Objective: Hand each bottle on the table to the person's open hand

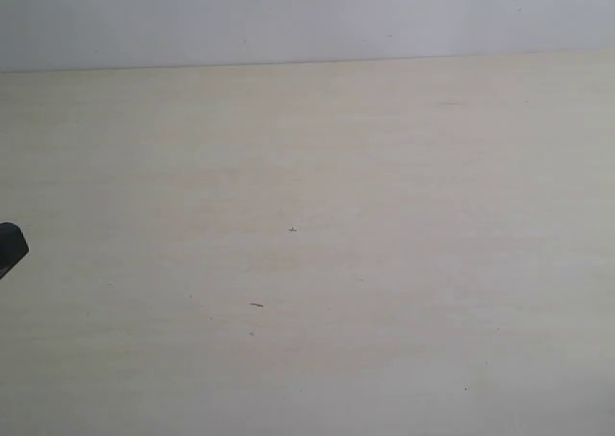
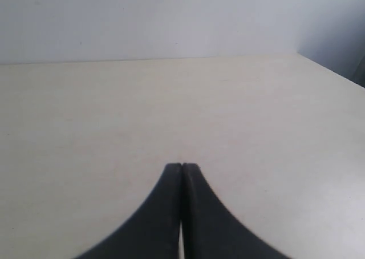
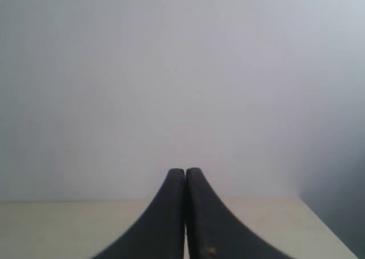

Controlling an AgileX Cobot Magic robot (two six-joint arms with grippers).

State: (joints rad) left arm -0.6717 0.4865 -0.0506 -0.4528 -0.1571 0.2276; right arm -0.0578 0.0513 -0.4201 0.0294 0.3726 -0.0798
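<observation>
No bottle shows in any view, and the person's open hand is out of view too. The pale beige table [image 1: 317, 244] fills the exterior view, bare but for tiny dark specks. My left gripper [image 2: 182, 166] is shut with nothing between its black fingers, held low over the table [image 2: 114, 116]. A black tip of the left gripper [image 1: 10, 246] pokes in at the exterior view's left edge. My right gripper [image 3: 185, 171] is also shut and empty, raised and facing the wall, with only a strip of table [image 3: 57, 227] below it.
A plain grey-white wall [image 1: 288, 18] stands behind the table's far edge. The table's far corner [image 2: 296, 55] appears in the left wrist view, with a dark gap beyond the side edge [image 2: 356, 71].
</observation>
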